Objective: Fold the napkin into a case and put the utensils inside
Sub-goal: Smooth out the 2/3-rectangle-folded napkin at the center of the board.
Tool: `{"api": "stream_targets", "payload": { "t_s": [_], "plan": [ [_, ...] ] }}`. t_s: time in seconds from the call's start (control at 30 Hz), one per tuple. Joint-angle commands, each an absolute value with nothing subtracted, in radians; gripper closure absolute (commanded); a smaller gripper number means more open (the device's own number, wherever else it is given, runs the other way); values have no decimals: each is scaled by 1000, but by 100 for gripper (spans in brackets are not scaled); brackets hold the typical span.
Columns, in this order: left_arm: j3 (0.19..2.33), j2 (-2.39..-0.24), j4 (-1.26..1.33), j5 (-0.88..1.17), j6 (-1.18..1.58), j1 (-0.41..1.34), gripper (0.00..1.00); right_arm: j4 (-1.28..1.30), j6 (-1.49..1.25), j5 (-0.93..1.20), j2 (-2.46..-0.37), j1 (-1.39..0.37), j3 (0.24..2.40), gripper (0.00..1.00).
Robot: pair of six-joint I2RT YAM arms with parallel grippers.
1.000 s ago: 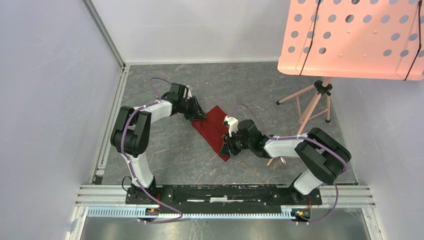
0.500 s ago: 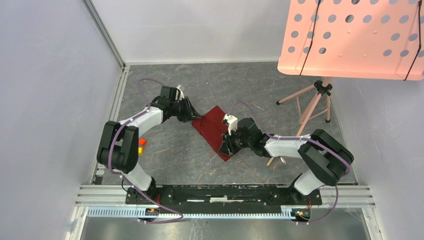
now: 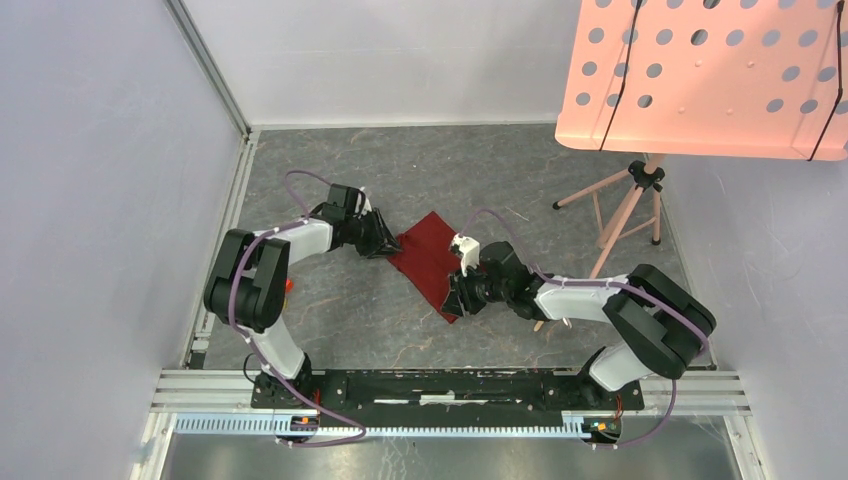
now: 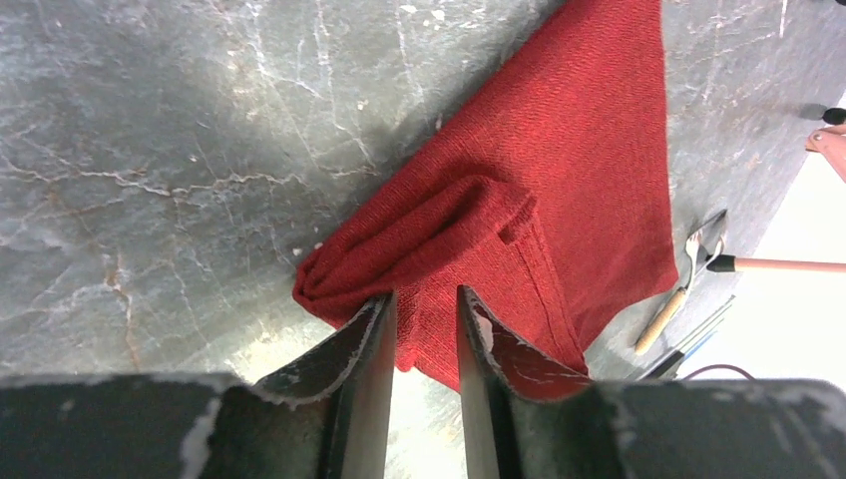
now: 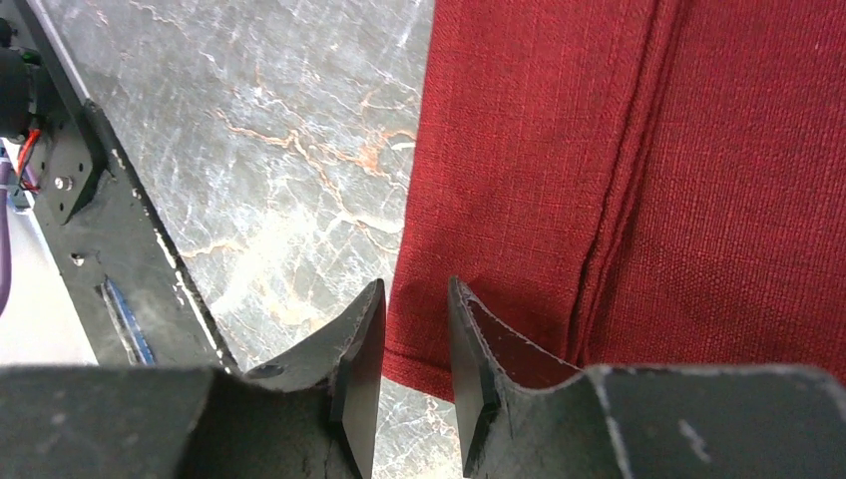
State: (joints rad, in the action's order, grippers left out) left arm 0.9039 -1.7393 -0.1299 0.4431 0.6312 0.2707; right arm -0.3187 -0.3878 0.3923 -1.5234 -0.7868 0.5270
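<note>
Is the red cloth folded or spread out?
Folded: the napkin shows stacked layers, with a doubled-over flap near the left gripper.

I log the napkin [image 3: 430,262] lying on the table [image 3: 330,300], midway between both arms. The left gripper [image 4: 424,299] sits at its far-left corner, the right gripper [image 5: 411,294] over its near end. A fork [image 4: 688,274] lies to the napkin's right, beside a tripod leg [image 4: 788,264].
</note>
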Motion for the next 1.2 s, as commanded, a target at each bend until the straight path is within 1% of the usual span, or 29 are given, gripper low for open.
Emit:
{"api": "stream_targets", "payload": {
  "t_s": [0.0,0.2,0.3,0.4,0.47,0.5,0.63,0.73,0.8,0.97,1.03,1.07,1.1,1.17],
  "plan": [
    [937,-1663,-169,435,591,273,63,-311,-371,402,-1479,-795,552,65],
    [940,-1653,-122,482,640,289,62,-382,-413,394,-1529,-812,491,65],
    [939,-1629,-133,480,638,304,60,-394,-426,384,-1531,-837,469,65],
    [923,-1602,-151,469,634,310,56,-351,-413,385,-1493,-838,499,65],
    [908,-1581,-167,460,625,310,56,-273,-370,364,-1454,-834,553,63],
    [902,-1562,-191,454,611,310,55,-224,-348,347,-1438,-827,580,61],
    [848,-1446,-281,380,558,309,48,-125,-285,310,-1370,-769,635,47],
    [797,-1389,-301,354,550,310,42,-38,-210,261,-1383,-723,684,44],
    [760,-1383,-270,366,570,309,40,25,-173,241,-1391,-686,719,43],
    [711,-1452,-173,391,613,311,39,82,-136,206,-1391,-567,751,32],
    [717,-1507,-146,383,615,311,38,80,-138,232,-1426,-518,750,32],
    [734,-1537,-144,385,610,311,37,81,-148,255,-1453,-489,750,35],
    [755,-1573,-146,388,603,311,34,71,-163,281,-1471,-468,746,38],
    [792,-1627,-146,385,595,315,32,40,-197,325,-1503,-436,722,43]
  ]
}}
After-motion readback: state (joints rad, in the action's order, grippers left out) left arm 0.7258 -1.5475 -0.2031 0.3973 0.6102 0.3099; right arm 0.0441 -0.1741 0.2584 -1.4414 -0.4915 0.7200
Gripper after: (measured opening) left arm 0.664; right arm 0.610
